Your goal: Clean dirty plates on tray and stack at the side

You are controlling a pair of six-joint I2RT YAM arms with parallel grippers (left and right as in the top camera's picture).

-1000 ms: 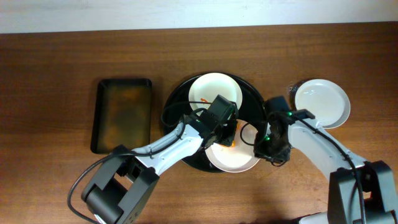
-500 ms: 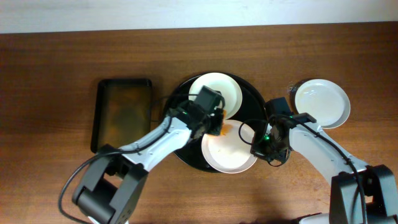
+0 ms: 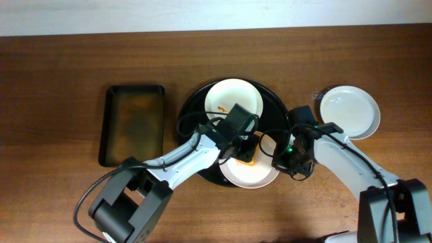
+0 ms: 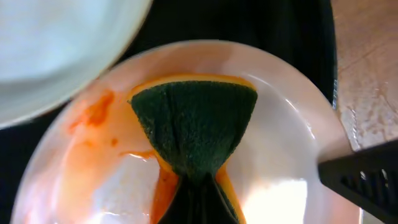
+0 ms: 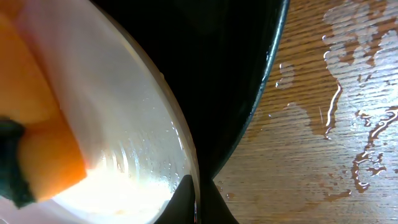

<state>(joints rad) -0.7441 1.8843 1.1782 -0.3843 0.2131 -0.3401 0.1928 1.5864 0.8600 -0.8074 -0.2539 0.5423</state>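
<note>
Orange sauce (image 4: 93, 112) is smeared over the left part of the front plate (image 4: 273, 168), which sits at the near edge of the tray (image 3: 192, 111). The left gripper (image 3: 246, 144) has its fingers clamped tight on a green-and-orange sponge (image 4: 193, 124) pressed onto the plate's middle, so I'd say it's mid-scrub. The right gripper (image 5: 196, 198) is pinched almost closed on that plate's right rim, I'd guess to stop it skating around. The back plate (image 3: 233, 100) waits in the tray with a little smear, and the side plate (image 3: 349, 111) lies on the table right of the tray and looks clean. Compared with half a second ago, the sponge has swung back from the plate's upper-left edge to its middle, while the right gripper hasn't budged.
</note>
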